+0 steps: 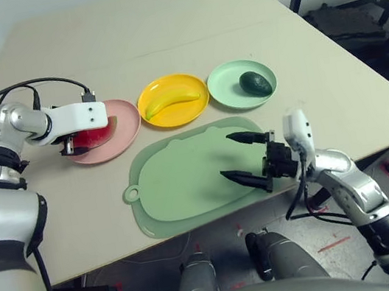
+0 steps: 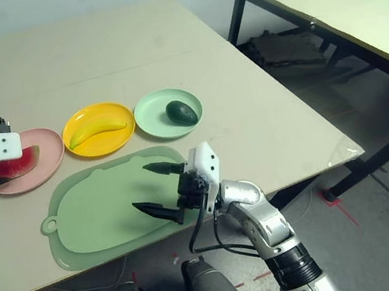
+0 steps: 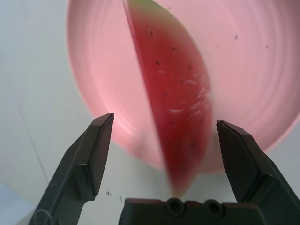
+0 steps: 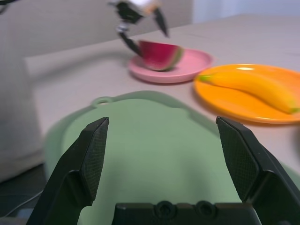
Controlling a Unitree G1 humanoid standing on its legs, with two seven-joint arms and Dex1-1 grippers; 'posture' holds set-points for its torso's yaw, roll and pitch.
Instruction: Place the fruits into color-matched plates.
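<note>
From the head camera, the left claw (image 1: 69, 146) hangs over the near-left edge of the pink plate (image 1: 126, 131), with the watermelon wedge (image 1: 94, 137) lying in that plate right at its fingertips. Beyond the right claw (image 1: 245, 158), which is spread wide above the green mat (image 1: 179, 185), the banana (image 1: 171, 101) rests in the yellow plate (image 1: 145, 94) and the avocado (image 1: 255, 83) in the mint green plate (image 1: 222, 81). All three plates stand in a row on the tabletop (image 1: 160, 31), just behind the mat.

In the left wrist view, the left claw's fingers (image 3: 91, 159) stand spread, with the watermelon wedge between them but touching neither; it lies in the pink plate straight ahead.

In the right wrist view, the right claw's fingers (image 4: 84, 164) are wide apart, pinching nothing, with the mat straight ahead. Farther on sit the pink plate with the wedge, the left claw just above it, and the yellow plate with the banana.
</note>
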